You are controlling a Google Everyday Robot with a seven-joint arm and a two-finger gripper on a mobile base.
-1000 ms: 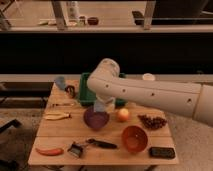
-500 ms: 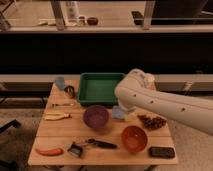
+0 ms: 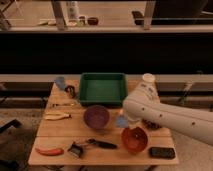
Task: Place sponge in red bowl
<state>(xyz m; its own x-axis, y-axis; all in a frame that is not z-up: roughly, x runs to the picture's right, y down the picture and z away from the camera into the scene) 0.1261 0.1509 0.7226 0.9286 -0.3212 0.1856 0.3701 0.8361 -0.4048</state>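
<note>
The red bowl (image 3: pixel 135 140) stands on the wooden table (image 3: pixel 60 135) at the front right. My arm reaches in from the right, and its gripper (image 3: pixel 126 123) hangs just above the bowl's far left rim. The gripper is shut on the blue-grey sponge (image 3: pixel 121 121), which sticks out at its left side, above the table and at the bowl's edge. The arm covers most of the gripper.
A dark purple bowl (image 3: pixel 96 116) sits left of the red bowl. A green tray (image 3: pixel 102 87) is at the back. A black block (image 3: pixel 162 152) lies front right. A banana (image 3: pixel 57 116), a red pepper (image 3: pixel 48 151), a brush (image 3: pixel 75 148) and a blue cup (image 3: pixel 60 82) are on the left.
The arm has swung from over the purple bowl and tray rightward and toward the front. The sponge has travelled with the gripper to the red bowl's rim.
</note>
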